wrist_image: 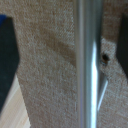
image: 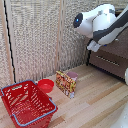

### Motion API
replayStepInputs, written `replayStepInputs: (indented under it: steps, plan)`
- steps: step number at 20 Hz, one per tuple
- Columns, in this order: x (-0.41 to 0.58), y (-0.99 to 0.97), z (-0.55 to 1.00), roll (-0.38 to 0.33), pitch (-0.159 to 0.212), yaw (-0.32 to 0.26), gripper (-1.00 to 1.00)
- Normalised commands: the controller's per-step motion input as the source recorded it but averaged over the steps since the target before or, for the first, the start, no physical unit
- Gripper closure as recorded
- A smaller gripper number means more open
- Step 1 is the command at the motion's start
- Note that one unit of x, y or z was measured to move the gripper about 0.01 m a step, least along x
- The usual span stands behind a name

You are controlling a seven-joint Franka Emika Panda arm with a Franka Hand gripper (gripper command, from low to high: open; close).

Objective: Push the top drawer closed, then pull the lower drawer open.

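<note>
The dark brown cabinet (image: 116, 59) stands at the exterior view's right, its upper part covered by my arm. My gripper (image: 93, 46) is up against the cabinet's upper front, where the top drawer sits. A lower drawer (image: 111, 65) front with a slim silver bar handle (image: 107, 61) shows beneath it. In the wrist view another silver bar handle (wrist_image: 89, 65) runs between my two dark fingers (wrist_image: 7, 55), which stand wide apart, so the gripper (wrist_image: 67, 50) is open around it without touching. I cannot tell how far out either drawer stands.
On the wooden table (image: 95, 107) a red basket (image: 27, 102) stands at the exterior view's front left. A red bowl (image: 46, 85), a colourful packet (image: 66, 83) and a purple cup (image: 73, 75) are behind it. Woven blinds (image: 35, 35) close off the back.
</note>
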Motion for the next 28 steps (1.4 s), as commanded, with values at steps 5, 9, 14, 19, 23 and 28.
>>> replayStepInputs:
  steps: [5,9,14,19,23,28]
  plan:
    - [-0.076,-0.01,-0.03,-0.062,-0.068,0.073,1.0]
    - [-0.03,-0.35,0.01,-0.155,-0.089,0.025,1.0]
    - [-0.078,-0.81,0.01,-0.166,-0.081,0.025,1.0]
    - [-0.066,-0.83,0.01,-0.189,-0.067,0.027,1.0]
    - [-0.101,-0.79,0.0,-0.19,-0.055,0.04,1.0]
    - [-0.165,-0.81,0.0,-0.167,-0.054,0.051,1.0]
